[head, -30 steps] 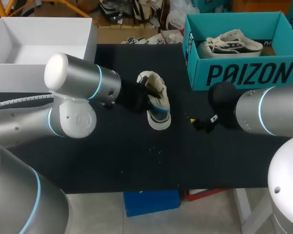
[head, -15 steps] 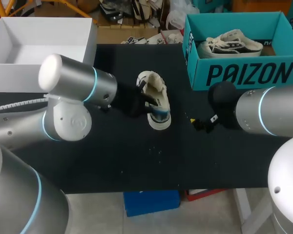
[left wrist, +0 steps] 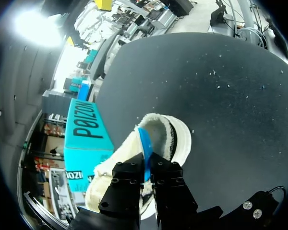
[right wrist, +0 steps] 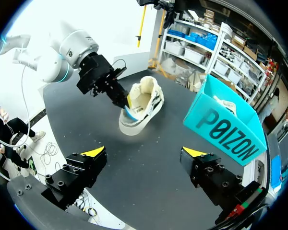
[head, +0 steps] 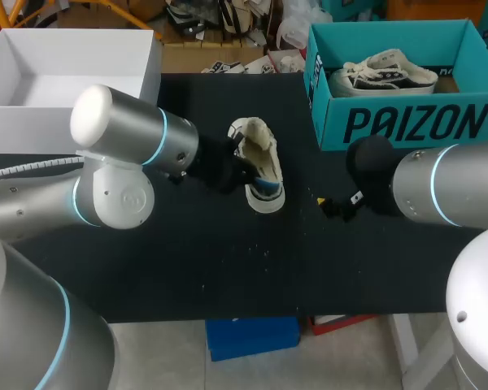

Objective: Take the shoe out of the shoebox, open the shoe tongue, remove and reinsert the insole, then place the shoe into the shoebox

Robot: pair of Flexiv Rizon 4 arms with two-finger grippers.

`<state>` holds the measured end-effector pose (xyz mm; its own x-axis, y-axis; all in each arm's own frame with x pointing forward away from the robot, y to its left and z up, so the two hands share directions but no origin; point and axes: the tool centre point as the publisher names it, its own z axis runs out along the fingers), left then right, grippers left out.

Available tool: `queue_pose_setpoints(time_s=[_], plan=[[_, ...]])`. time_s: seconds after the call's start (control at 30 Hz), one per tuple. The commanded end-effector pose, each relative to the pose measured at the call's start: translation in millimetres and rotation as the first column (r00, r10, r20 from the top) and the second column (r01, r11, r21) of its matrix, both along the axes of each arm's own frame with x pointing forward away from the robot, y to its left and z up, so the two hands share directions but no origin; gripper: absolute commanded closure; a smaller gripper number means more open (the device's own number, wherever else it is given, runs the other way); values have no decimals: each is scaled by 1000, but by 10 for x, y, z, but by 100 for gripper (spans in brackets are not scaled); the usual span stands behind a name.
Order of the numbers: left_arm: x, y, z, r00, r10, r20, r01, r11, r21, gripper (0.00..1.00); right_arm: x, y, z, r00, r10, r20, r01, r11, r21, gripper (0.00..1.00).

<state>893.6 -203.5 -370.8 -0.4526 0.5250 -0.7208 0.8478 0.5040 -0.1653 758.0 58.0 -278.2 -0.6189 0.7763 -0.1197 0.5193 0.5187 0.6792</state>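
A cream shoe (head: pixel 260 150) with a fleecy lining lies on the black table (head: pixel 228 260), left of the teal shoebox (head: pixel 407 122). My left gripper (head: pixel 246 172) reaches into the shoe's opening from the left. In the left wrist view its black fingers (left wrist: pixel 129 175) are shut on the edge of the blue insole (left wrist: pixel 145 143), which sticks up out of the shoe (left wrist: pixel 180 139). The right wrist view shows the same grip on the shoe (right wrist: pixel 144 100) and insole (right wrist: pixel 129 114). My right gripper (right wrist: pixel 144 158) hovers open and empty, right of the shoe and in front of the shoebox (right wrist: pixel 225 129).
A second shoe (head: pixel 382 71) lies inside the teal shoebox. An open white box (head: pixel 65 73) stands at the back left. The teal box (left wrist: pixel 86 134) also shows beyond the shoe in the left wrist view.
My left gripper's fingers have closed on the blue insole at the shoe's opening, and the left arm shifted slightly. The right arm has stayed where it was.
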Motion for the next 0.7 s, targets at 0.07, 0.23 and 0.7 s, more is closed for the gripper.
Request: queue_pose_setpoints(time_s=[0.07, 0.23, 0.7], plan=[[-3, -57, 21, 1000, -5, 6, 4, 1000, 4, 96, -4, 10, -17, 1000, -2, 4, 2, 1000, 1, 0], [-110, -15, 142, 999, -35, 19, 35, 999, -18, 0, -4, 10, -17, 1000, -2, 4, 2, 1000, 1, 0], [-138, 236, 349, 979, -108, 171, 74, 978, 197, 99, -4, 10, -17, 1000, -2, 4, 2, 1000, 1, 0]])
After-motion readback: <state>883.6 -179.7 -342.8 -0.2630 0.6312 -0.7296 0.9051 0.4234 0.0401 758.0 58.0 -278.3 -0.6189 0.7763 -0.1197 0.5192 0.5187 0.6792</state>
